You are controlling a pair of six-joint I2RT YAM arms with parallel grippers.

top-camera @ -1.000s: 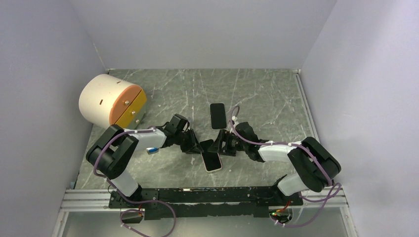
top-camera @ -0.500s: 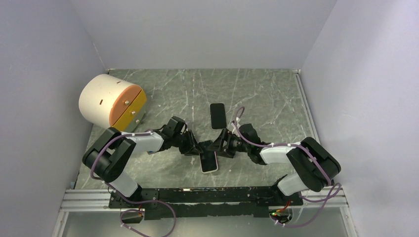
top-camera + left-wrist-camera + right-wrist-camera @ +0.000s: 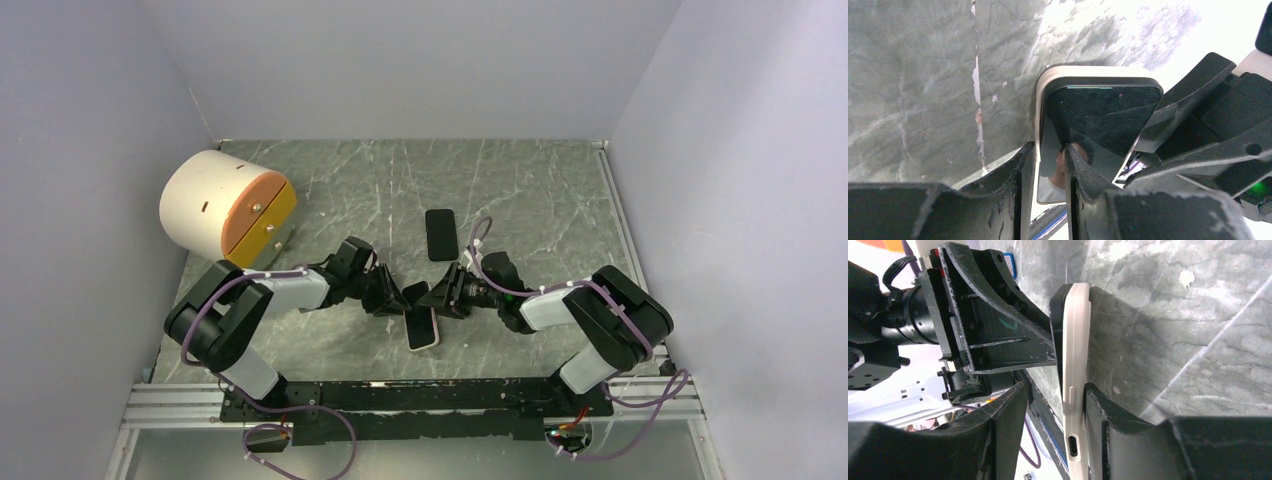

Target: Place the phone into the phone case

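The phone case point(image 3: 1075, 365) is sitting between the spread fingers of the right gripper point(image 3: 1057, 389), seen edge-on, with the phone point(image 3: 1098, 120) lying in it screen outward. At the end farthest from that gripper the black body is standing slightly proud of the beige lip, so I am judging it not fully seated.

The case is looking thin, light and bendy, and its wall is likely to flex away under a squeeze. The phone is looking stiff, denser and slick on the glass. The sounder hold is probably across the long side walls or flat against the back, with pressure going near the corners rather than mid-screen.

The right gripper is standing open. One finger point(image 3: 1098, 410) is touching the case's back, between it and the table point(image 3: 1173, 340), and the other is hanging apart from the screen. The left gripper point(image 3: 1049, 146) is reaching in from the opposite side with its jaws drawn narrow over one long rim. One of its fingers is resting on the glass and the other is sitting just outside the wall; whether it is actually squeezing, I cannot tell.

Beyond both sets of fingertips a second black phone point(image 3: 439, 234) is lying well apart. Far out past the left arm a white drum with an orange face point(image 3: 215, 205) is sitting.
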